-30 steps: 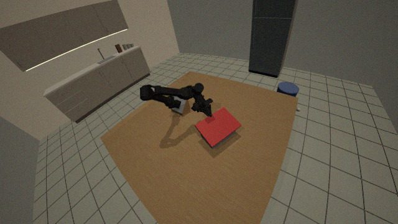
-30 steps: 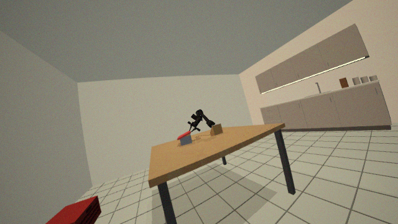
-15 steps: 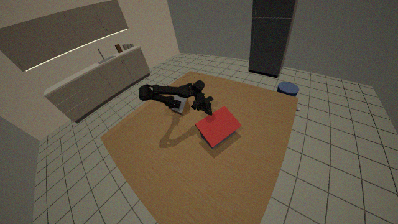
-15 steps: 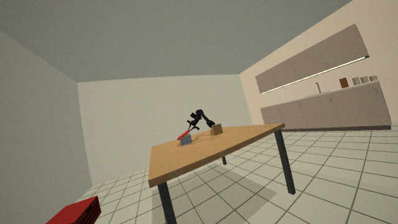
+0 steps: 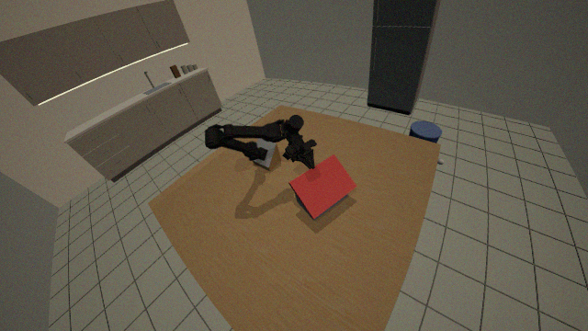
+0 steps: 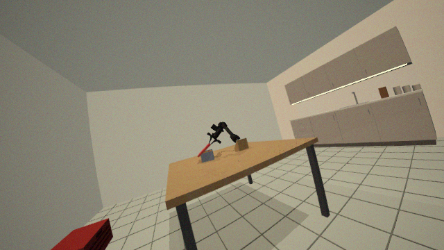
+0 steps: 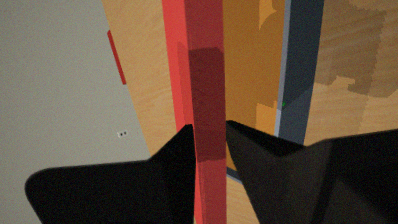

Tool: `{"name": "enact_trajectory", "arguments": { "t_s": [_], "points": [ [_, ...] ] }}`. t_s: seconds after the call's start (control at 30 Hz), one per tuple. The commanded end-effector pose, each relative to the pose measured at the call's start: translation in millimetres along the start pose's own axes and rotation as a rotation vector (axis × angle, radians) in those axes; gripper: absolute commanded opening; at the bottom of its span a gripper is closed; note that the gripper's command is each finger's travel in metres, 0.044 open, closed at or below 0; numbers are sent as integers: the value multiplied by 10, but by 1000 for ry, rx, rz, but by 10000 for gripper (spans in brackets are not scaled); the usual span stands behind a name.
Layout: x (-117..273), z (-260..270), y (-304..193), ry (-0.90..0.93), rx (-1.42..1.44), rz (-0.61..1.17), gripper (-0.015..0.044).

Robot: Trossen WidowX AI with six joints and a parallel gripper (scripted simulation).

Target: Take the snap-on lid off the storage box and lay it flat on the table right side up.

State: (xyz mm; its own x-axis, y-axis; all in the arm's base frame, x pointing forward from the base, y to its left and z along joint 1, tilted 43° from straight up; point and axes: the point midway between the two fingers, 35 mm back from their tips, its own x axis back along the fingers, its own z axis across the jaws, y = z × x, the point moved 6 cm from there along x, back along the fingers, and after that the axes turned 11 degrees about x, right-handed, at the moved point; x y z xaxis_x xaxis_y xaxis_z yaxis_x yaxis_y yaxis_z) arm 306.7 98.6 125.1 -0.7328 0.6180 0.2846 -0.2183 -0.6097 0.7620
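The red lid (image 5: 323, 188) (image 6: 205, 150) (image 7: 206, 100) is steeply tilted, its edge on the arm's side raised high and its far edge low, near the far side of the box. The blue-grey storage box (image 6: 208, 156) (image 7: 300, 65) stands upright on the table (image 5: 257, 257) (image 6: 215, 177), mostly hidden under the lid in the top view. A gap shows between lid and box wall in the wrist view. Whether the low edge touches the box is unclear. My gripper (image 5: 313, 167) (image 6: 210, 142) (image 7: 208, 129) is shut on the lid's raised edge, one finger on each face.
A wood-sided block (image 5: 275, 158) (image 6: 242, 144) stands on the table by the arm's base. A blue drum (image 5: 425, 131) stands beyond the table's edge. A red stack (image 6: 83, 236) is in the lower left of the exterior view, away from the table.
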Motion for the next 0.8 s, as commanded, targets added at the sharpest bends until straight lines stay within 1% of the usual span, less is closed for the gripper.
{"name": "enact_trajectory", "arguments": {
  "t_s": [0.0, 0.33, 0.77],
  "points": [
    [17, 107, 25, 6, -12, -3, 0],
    [10, 280, 61, 6, -13, -3, 0],
    [98, 424, 90, 6, -13, -3, 0]
  ]
}}
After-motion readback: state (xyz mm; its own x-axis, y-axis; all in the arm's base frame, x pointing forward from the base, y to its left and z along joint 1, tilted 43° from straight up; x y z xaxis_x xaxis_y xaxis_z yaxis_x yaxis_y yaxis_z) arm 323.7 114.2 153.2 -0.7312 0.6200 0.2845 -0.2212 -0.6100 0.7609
